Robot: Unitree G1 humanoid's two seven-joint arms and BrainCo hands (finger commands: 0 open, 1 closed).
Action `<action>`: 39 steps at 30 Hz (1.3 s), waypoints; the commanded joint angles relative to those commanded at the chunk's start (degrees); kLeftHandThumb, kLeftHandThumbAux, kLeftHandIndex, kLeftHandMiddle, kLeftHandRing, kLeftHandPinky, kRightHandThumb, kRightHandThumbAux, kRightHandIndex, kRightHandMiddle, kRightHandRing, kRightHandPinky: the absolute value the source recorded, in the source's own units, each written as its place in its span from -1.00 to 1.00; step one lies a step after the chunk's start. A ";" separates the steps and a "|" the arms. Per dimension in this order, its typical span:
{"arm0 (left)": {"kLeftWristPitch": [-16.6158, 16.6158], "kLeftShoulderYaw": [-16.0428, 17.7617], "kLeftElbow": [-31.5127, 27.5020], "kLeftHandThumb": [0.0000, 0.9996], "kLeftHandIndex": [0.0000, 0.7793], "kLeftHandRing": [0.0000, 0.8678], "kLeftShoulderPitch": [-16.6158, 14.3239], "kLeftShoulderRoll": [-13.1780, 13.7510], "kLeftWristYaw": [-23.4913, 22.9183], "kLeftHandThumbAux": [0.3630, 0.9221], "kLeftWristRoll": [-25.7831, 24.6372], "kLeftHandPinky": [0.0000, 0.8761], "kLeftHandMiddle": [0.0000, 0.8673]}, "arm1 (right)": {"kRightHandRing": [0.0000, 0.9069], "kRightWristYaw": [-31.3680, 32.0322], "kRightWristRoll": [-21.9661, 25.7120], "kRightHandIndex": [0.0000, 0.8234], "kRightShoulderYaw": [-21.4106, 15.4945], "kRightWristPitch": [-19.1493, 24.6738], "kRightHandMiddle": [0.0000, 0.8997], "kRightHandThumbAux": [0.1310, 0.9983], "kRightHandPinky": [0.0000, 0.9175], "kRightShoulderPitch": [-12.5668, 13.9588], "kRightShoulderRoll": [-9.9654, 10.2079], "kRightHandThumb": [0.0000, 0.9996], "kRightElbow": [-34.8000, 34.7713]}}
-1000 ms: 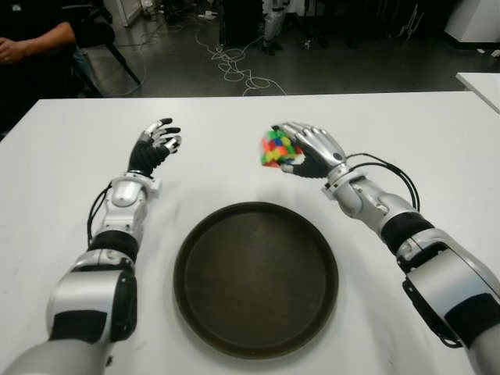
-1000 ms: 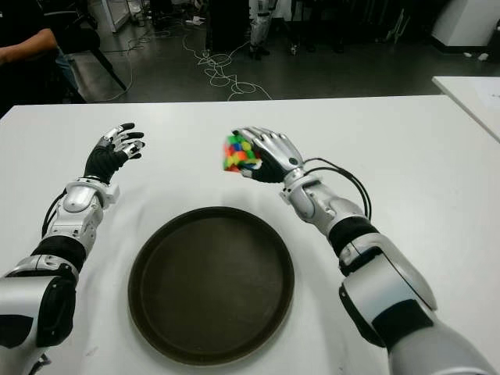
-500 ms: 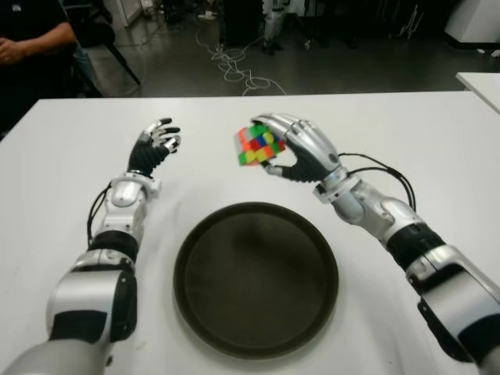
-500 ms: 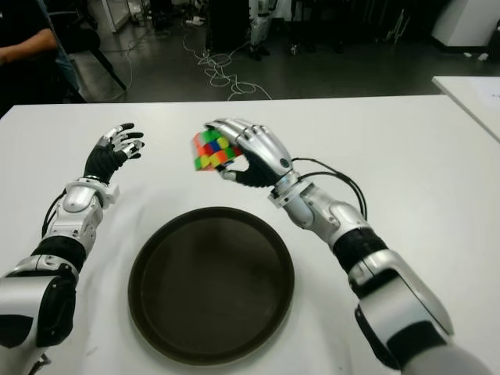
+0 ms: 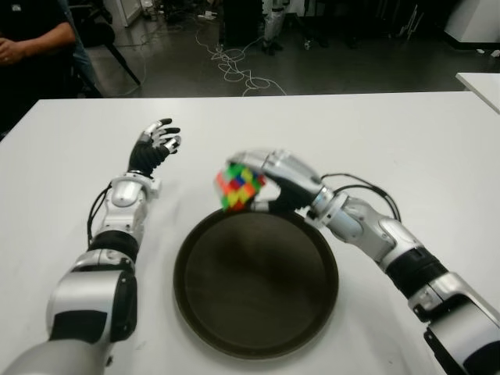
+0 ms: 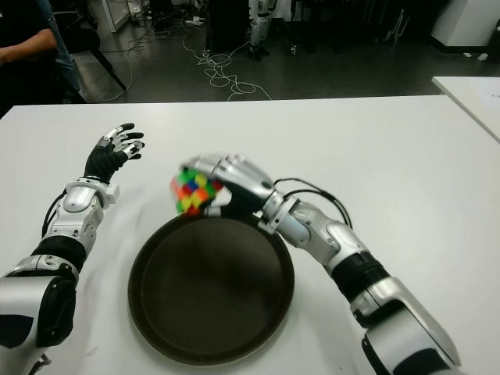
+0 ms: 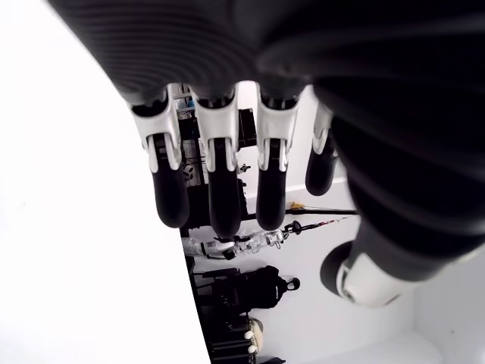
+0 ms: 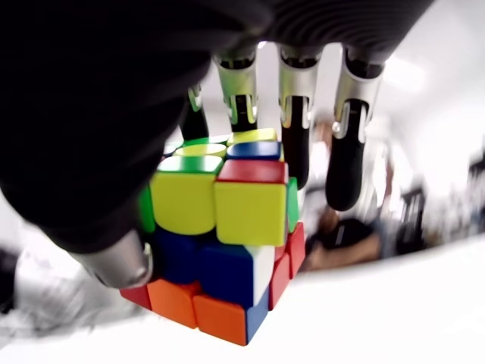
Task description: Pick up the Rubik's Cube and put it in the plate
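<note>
The Rubik's Cube [image 5: 237, 187], bright and many-coloured, is held in the air by my right hand [image 5: 269, 183], just over the far rim of the round dark plate [image 5: 255, 277]. In the right wrist view the fingers [image 8: 292, 129] curl over the cube [image 8: 220, 235] and the thumb presses its side. The plate lies on the white table [image 5: 406, 141] in front of me. My left hand [image 5: 154, 146] shows at the left over the table, beyond the plate's left side, its fingers [image 7: 216, 182] relaxed and holding nothing.
A person's arm [image 5: 27, 43] shows past the far left corner of the table. Cables [image 5: 234, 66] lie on the dark floor behind. Another white table's corner [image 5: 480, 82] is at the far right.
My right hand has carried the cube left and toward me, lower, from beyond the plate to just over its far rim. The left hand has not moved.
</note>
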 joint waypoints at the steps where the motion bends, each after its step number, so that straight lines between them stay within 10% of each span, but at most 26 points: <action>1: 0.02 -0.02 -0.02 -0.66 -0.54 -0.43 -0.01 -0.03 0.10 0.21 0.03 -0.39 -0.41 | 0.01 3.16 1.59 -0.07 -0.22 0.67 0.08 0.30 0.03 0.10 -0.64 0.66 -1.43; 18: 0.22 -0.07 -0.23 -0.66 -0.54 -0.43 0.08 -0.21 0.47 0.15 -0.05 -0.42 -0.41 | 0.10 34.97 15.89 -0.07 -1.31 10.47 0.06 0.31 0.11 -1.80 -5.48 0.65 -9.16; 39: -0.40 0.17 -0.82 -0.63 -0.55 -0.42 0.24 -0.60 0.62 0.04 -0.38 -0.39 -0.41 | 0.33 45.91 15.99 -0.07 -2.61 13.66 0.15 0.30 0.28 -3.93 -8.02 0.65 -11.20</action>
